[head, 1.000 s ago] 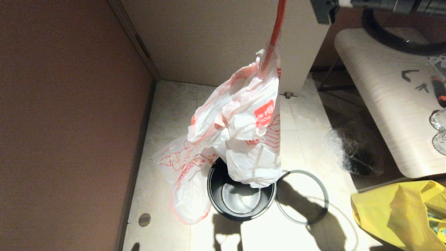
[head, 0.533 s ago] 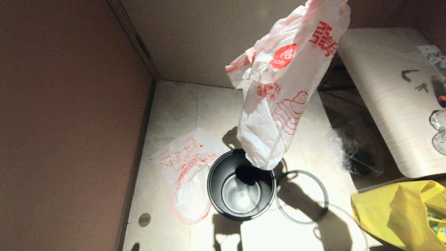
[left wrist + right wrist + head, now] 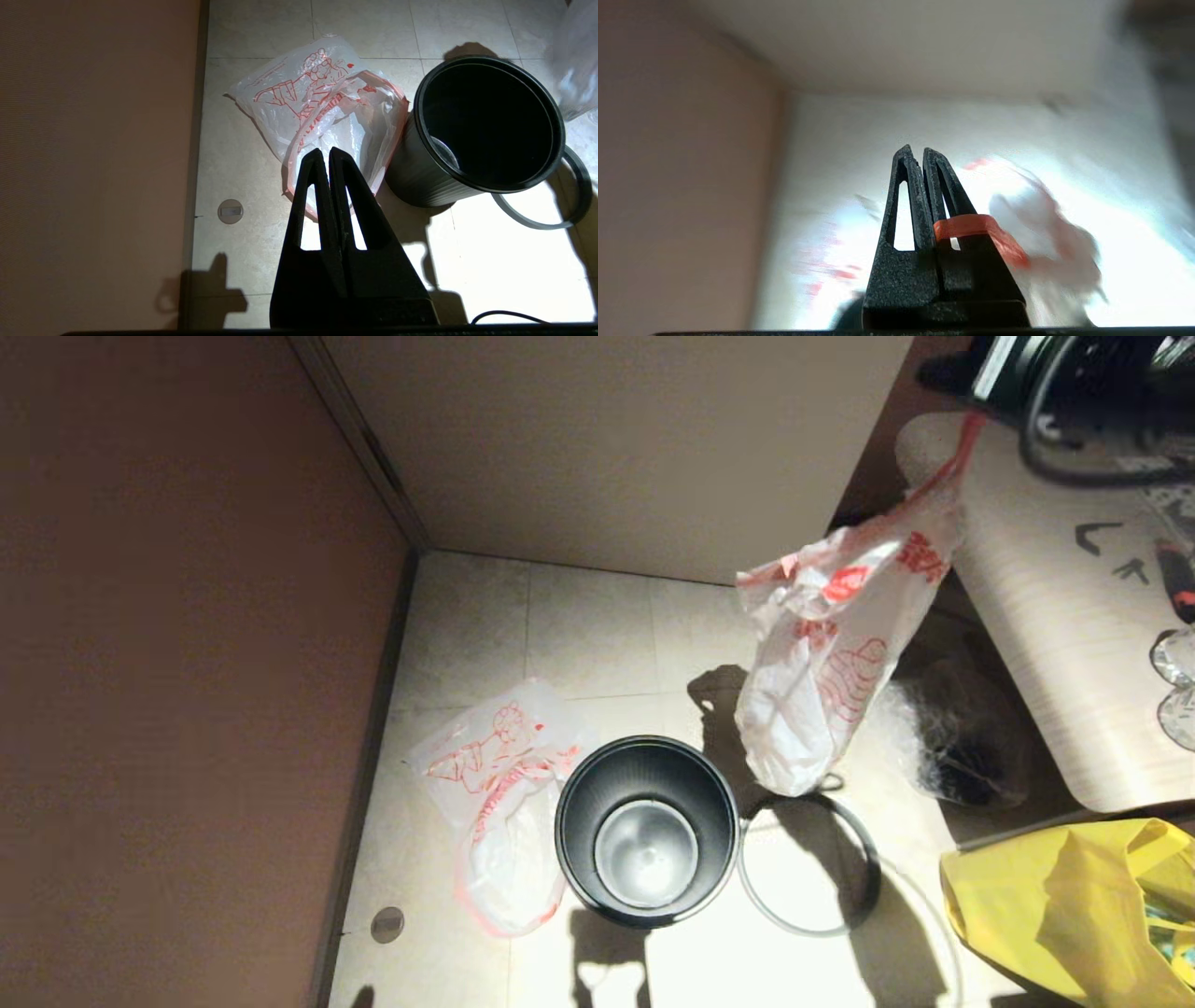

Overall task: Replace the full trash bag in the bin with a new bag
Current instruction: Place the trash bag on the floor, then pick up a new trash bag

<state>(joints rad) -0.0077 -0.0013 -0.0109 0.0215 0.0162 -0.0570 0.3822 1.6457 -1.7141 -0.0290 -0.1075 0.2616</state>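
**A:** What had changed since a second before?

**B:** A second before, the full bag [image 3: 831,653] had hung right over the bin [image 3: 646,831], its bottom dipping into the mouth. By this moment I had swung it off to my right; it dangled clear of the bin, low end just above the floor beside the grey ring [image 3: 810,863]. The bin stood empty, metal bottom showing. The new bag [image 3: 499,784] had not moved; it lay limp on the tiles against the bin's left side. The ring lay flat on the floor, touching the bin on the right.

**A:** And your grippers?

**B:** The right gripper [image 3: 916,151] was clenched, with the bag's red handle [image 3: 971,227] looped around one finger. The left gripper [image 3: 324,151] was clamped shut on nothing, parked above the new bag.

**A:** What did one camera give you that another didn't?

**B:** The head view showed only the right arm's dark bulk at the top corner, the red handle stretched taut from it; the loop on the finger I saw only from the right wrist, where the bag was a blur. The left wrist view showed the bin's ribbed outer wall. Only the head view caught the yellow bag [image 3: 1074,905] at the right.
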